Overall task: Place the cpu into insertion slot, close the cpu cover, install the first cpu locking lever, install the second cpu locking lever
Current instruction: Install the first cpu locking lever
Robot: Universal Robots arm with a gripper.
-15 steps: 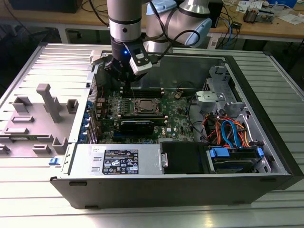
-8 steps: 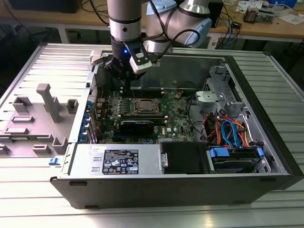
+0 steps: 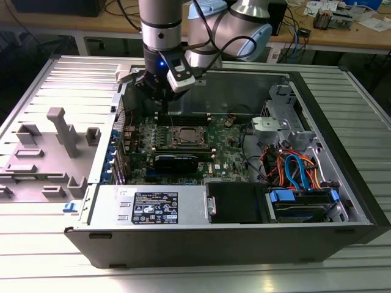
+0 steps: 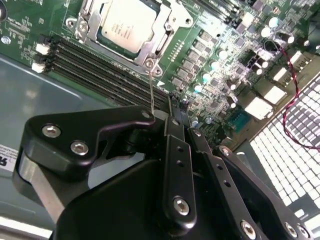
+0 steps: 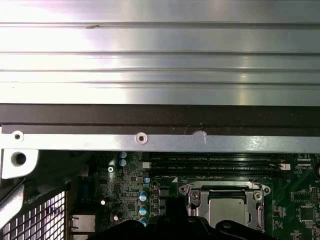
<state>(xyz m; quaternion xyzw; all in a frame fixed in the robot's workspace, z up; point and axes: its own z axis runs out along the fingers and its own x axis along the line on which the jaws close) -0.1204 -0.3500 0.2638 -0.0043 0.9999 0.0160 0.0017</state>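
The cpu (image 4: 125, 22) lies silver side up in the insertion slot (image 3: 186, 137) on the green motherboard. The cpu cover (image 4: 162, 35) is down over it, framing the chip. One thin wire locking lever (image 4: 151, 87) stands up from the socket's corner, and its upper end meets my gripper (image 4: 172, 107). The black fingers look shut together. I cannot tell whether the wire is pinched or only touched. In the exterior view my gripper (image 3: 160, 105) hangs inside the open case, just behind the socket towards the exterior view's left. The first wrist view has the cpu (image 5: 227, 210) under the cover (image 5: 195, 200).
Long black memory slots (image 4: 100, 62) run beside the socket. The case's metal wall (image 5: 150, 142) stands close behind. The power supply (image 3: 153, 204) lies at the front, and drive cables (image 3: 293, 168) are at the exterior view's right. A grey fixture plate (image 3: 55, 140) lies at its left.
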